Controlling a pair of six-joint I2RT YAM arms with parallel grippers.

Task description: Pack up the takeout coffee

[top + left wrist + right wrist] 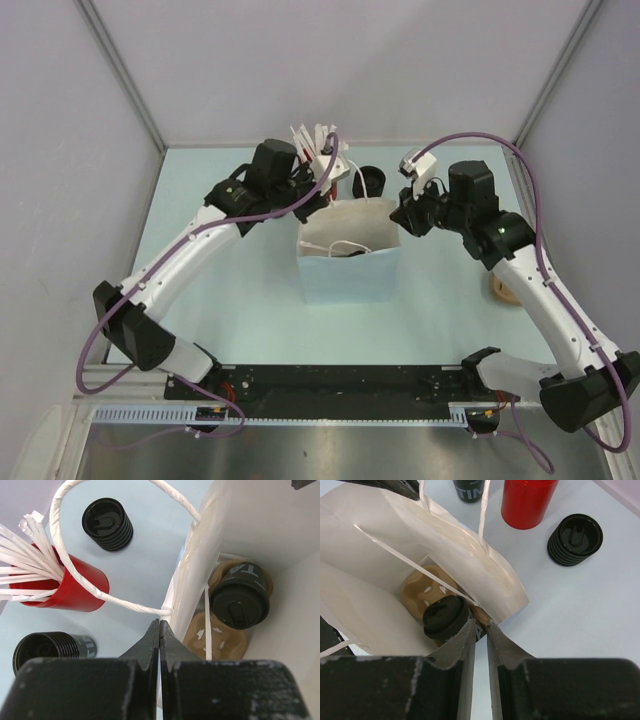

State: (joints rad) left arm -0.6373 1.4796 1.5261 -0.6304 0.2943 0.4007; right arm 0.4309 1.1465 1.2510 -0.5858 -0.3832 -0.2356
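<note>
Right gripper (480, 625) hangs over the right rim of the bag (380, 550), jaws a narrow slit apart and nothing between them that I can see. Left gripper (159, 625) is clamped tight at the bag's far-left rim, right by where the handle (120, 604) joins. By the look of it, it's pinching the paper to hold the mouth wide.

And the coffee (239, 602)? It's in! Upright, black lid on top, seated in one hole of the tray (215, 637) at the bottom of the bag. The tray's other hole looks free, just tan cardboard showing.

Bag stands around mid-table (220, 300), a touch toward the far edge. Beyond it, by the far edge, three things sit out on the surface. There's a stack of lids, black and ribbed, near the bag's far side. There's a red cup (75, 587) bristling with white sticks (20, 550). And there's an open cup (47, 650), black, no lid.

My read: one coffee packed, so the main job looks largely done. If there's to be a second coffee, it has yet to go into the free hole. After that, the left gripper lets the rim go. Whether those lids belong in the bag, I can't tell.
</note>
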